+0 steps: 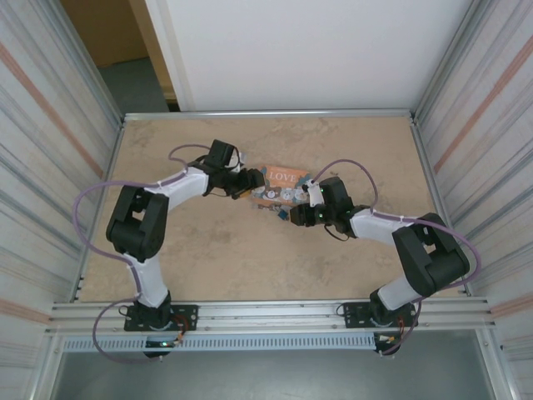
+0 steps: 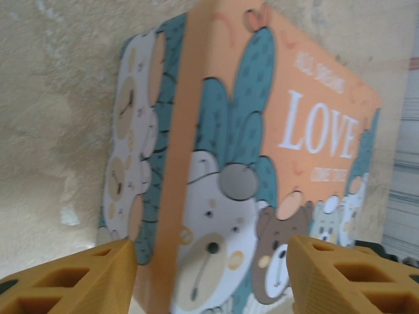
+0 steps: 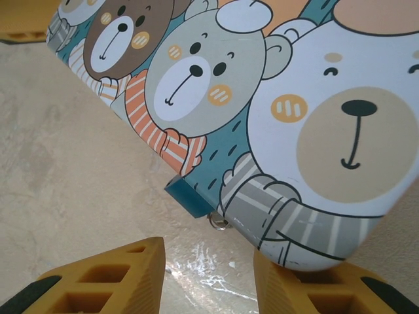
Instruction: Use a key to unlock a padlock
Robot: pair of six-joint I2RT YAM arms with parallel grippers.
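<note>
Step looks like approach, nothing unlocked yet. Padlock sits at the LOVE box lower edge, with a grey metal bit beside it. Right gripper is just below that edge, jaws apart and empty. Left gripper straddles the box's opposite end; cannot tell if it pinches. Next move likely needs fine alignment on the metal bit.

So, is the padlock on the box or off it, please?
On it: the blue padlock juts from the LOVE box's edge beside a small metal ring. Locked or not: cannot tell.
</note>
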